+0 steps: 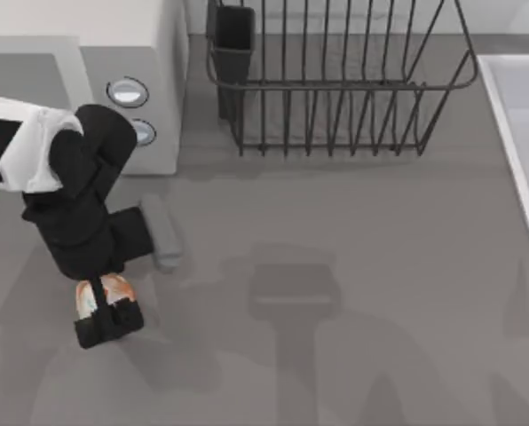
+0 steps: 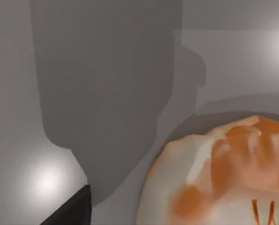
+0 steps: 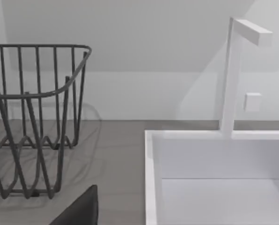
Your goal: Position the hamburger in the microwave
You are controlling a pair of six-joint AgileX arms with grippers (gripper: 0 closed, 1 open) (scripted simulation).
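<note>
The hamburger (image 1: 116,287), a small cream bun with orange patches, lies on the grey table in front of the microwave (image 1: 131,35) at the left. My left gripper (image 1: 105,308) hangs right over it, open, and partly hides it from above. Up close in the left wrist view, the hamburger (image 2: 219,178) shows a strip of table between it and one dark fingertip (image 2: 71,211). The microwave's two round buttons (image 1: 128,91) face forward beside the left arm. My right gripper is parked and open, with one dark fingertip (image 3: 81,208) in its own wrist view.
A black wire rack (image 1: 335,89) stands behind the table's middle, also seen in the right wrist view (image 3: 32,117). A white sink (image 1: 522,133) with a faucet (image 3: 231,75) fills the right edge. A short grey bar (image 1: 162,232) is fixed to the left arm.
</note>
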